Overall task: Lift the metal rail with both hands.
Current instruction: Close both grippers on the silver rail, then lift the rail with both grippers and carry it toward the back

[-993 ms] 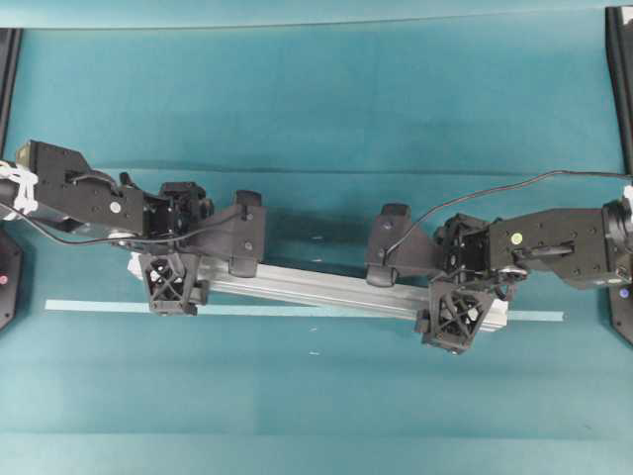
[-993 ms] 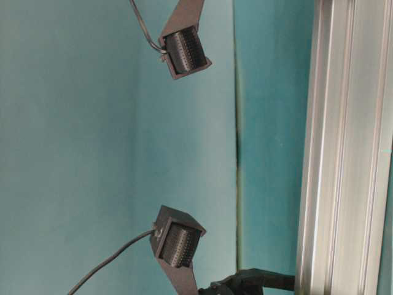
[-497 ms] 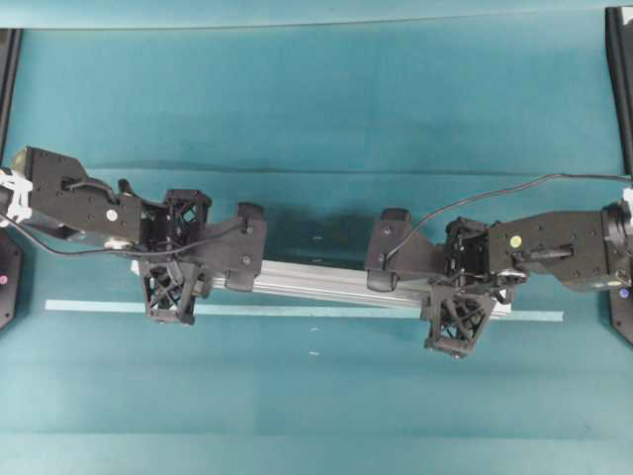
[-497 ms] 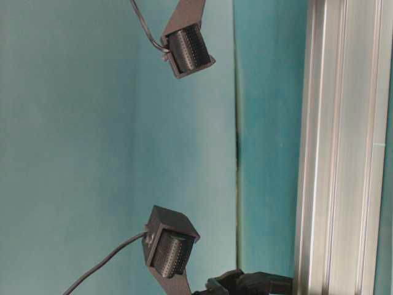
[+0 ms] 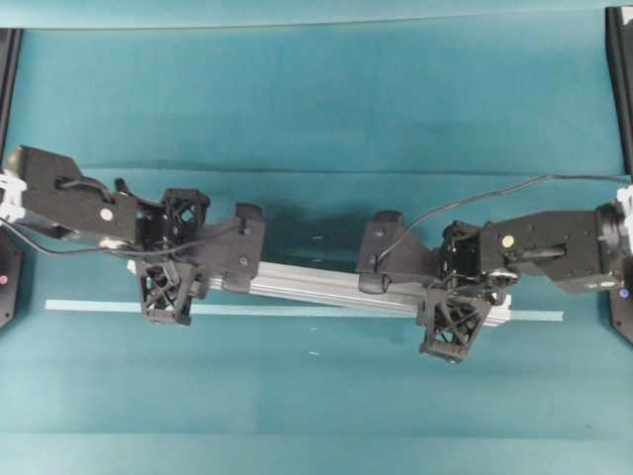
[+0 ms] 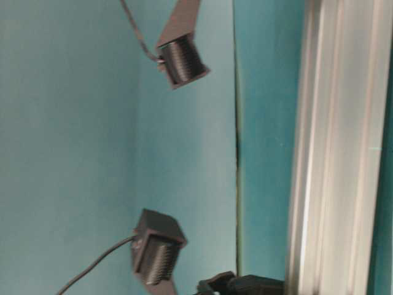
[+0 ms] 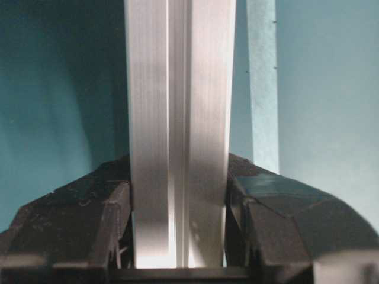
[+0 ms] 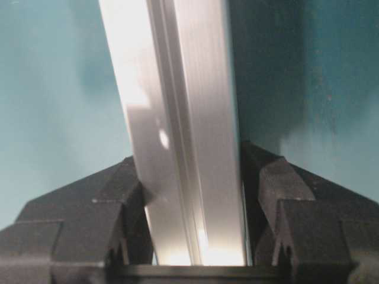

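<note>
The metal rail (image 5: 307, 287) is a long silver grooved bar lying across the middle of the teal table, tilted down slightly to the right. My left gripper (image 5: 166, 265) is shut on its left end. My right gripper (image 5: 457, 297) is shut on its right end. In the left wrist view the rail (image 7: 177, 106) runs up between the black fingers (image 7: 112, 219) of the gripper (image 7: 177, 195), touching both. In the right wrist view the rail (image 8: 183, 106) is likewise clamped in the gripper (image 8: 195, 177). The table-level view shows the rail (image 6: 331, 153) blurred at the right.
A thin pale-teal tape strip (image 5: 94, 306) runs along the table just in front of the rail; it also shows in the left wrist view (image 7: 262, 89). Black stands sit at the table's left edge (image 5: 8, 79) and right edge (image 5: 621, 79). Two wrist cameras (image 6: 181, 58) show at table level.
Both grippers have risen a little with the rail in them. The left wrist has rolled. In the table-level view the rail has moved leftward and is now blurred.
</note>
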`<state>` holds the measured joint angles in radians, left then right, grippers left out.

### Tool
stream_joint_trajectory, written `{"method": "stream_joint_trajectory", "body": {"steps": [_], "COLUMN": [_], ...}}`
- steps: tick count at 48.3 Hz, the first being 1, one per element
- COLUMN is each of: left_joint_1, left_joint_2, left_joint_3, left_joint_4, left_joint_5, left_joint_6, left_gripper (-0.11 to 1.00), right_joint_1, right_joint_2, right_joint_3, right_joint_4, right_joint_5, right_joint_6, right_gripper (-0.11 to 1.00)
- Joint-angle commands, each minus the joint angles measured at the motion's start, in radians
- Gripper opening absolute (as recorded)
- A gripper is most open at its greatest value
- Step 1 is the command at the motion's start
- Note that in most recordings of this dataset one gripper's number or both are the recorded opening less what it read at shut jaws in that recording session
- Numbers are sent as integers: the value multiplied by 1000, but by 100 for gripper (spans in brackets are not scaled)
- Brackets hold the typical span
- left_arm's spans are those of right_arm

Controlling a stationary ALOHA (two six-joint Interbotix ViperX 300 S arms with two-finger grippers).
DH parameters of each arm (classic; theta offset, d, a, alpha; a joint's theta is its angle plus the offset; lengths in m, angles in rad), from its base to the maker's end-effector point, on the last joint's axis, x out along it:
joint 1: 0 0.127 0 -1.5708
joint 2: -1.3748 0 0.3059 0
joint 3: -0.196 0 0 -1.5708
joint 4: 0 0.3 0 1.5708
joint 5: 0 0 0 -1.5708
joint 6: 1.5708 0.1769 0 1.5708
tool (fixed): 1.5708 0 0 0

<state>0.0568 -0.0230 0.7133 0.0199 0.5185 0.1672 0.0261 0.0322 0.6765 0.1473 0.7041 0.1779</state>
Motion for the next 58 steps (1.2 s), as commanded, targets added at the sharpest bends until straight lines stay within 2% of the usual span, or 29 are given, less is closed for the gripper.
{"method": "stream_joint_trajectory", "body": {"steps": [1, 11, 16, 27, 34, 45, 58], "left_joint_1": [-6, -5, -2, 8, 18, 21, 15], "left_joint_2": [-57, -126, -160, -229, -261, -273, -267], "left_joint_3": [-43, -112, -149, -252, -341, -505, -699], "left_joint_4": [2, 3, 3, 3, 3, 3, 3], "left_joint_5": [28, 173, 245, 403, 497, 699, 833], "left_joint_6": [0, 6, 6, 6, 8, 8, -8], "left_gripper": [30, 30, 30, 30, 30, 30, 30], "right_joint_1": [-5, -6, -14, -23, -23, -35, -40], "right_joint_2": [-35, -100, -137, -192, -199, -199, -199], "right_joint_3": [-49, -132, -192, -331, -440, -578, -732], "right_joint_4": [12, 21, 44, 63, 91, 91, 89], "right_joint_5": [51, 219, 324, 502, 623, 773, 897], "right_joint_6": [6, 8, 8, 11, 14, 71, 100], "right_gripper": [42, 42, 42, 42, 42, 42, 42]}}
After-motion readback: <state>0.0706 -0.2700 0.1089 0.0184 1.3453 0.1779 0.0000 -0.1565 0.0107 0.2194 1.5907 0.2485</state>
